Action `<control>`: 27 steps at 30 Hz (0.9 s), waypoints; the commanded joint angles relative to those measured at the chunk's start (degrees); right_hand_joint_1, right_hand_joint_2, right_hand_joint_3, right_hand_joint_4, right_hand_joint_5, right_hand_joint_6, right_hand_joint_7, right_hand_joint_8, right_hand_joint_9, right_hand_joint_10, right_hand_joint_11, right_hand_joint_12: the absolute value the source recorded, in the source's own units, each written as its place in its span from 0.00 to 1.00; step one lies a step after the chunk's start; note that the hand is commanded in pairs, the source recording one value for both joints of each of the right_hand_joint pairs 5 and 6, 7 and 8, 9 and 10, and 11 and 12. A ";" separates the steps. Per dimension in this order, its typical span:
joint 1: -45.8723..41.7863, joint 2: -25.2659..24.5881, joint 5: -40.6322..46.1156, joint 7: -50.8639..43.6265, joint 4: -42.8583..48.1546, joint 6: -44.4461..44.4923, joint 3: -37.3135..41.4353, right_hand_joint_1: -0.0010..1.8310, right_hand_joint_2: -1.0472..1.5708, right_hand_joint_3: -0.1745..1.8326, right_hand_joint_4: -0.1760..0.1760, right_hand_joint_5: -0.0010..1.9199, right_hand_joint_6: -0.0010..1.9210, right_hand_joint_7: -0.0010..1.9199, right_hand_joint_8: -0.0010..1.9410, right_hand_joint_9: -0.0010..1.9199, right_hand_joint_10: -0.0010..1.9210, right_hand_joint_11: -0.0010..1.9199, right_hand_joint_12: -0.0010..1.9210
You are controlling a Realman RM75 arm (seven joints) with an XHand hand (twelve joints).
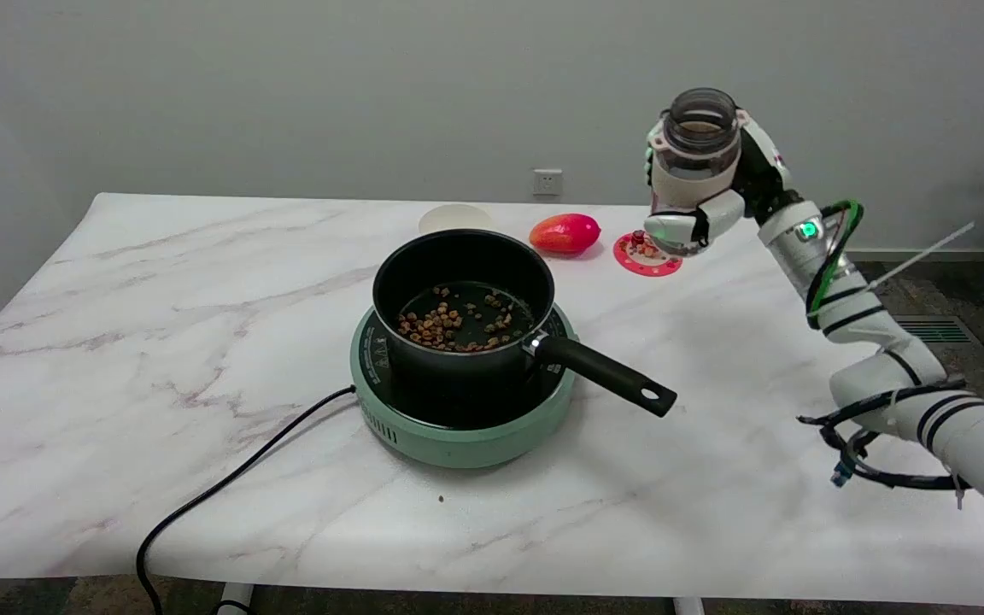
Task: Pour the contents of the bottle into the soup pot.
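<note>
A black soup pot [463, 301] with a long black handle stands on a green hot plate [463, 418] in the middle of the table. Brown nuggets lie scattered on the pot's bottom. My right hand [705, 192] holds a clear bottle [699, 141] upright in the air, well to the right of the pot and above the table's far right part. The bottle's mouth is uncovered and faces up; a pale band wraps its lower half. I cannot tell how much remains inside it.
A red-orange fruit [565, 233] and a pink round coaster [646, 254] with small bits on it lie behind the pot, under the raised hand. A pale dish [455, 219] peeks out behind the pot. A black cord [227, 487] runs from the hot plate off the front edge.
</note>
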 commanded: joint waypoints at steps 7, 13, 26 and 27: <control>6.75 8.78 -32.38 4.59 33.20 -27.20 -1.33 0.90 0.62 0.52 0.50 1.00 1.00 1.00 0.99 0.81 0.81 0.60 0.60; 10.72 8.70 -35.21 3.72 36.42 -33.33 -6.91 0.91 0.61 0.54 0.50 1.00 1.00 1.00 0.99 0.80 0.80 0.59 0.59; 14.84 9.18 -41.82 -2.84 44.18 -44.90 -16.28 0.92 0.58 0.60 0.50 1.00 1.00 1.00 0.99 0.80 0.80 0.59 0.59; 15.83 9.80 -45.57 0.01 48.94 -45.32 -19.93 0.92 0.58 0.60 0.50 1.00 1.00 1.00 0.99 0.80 0.80 0.59 0.59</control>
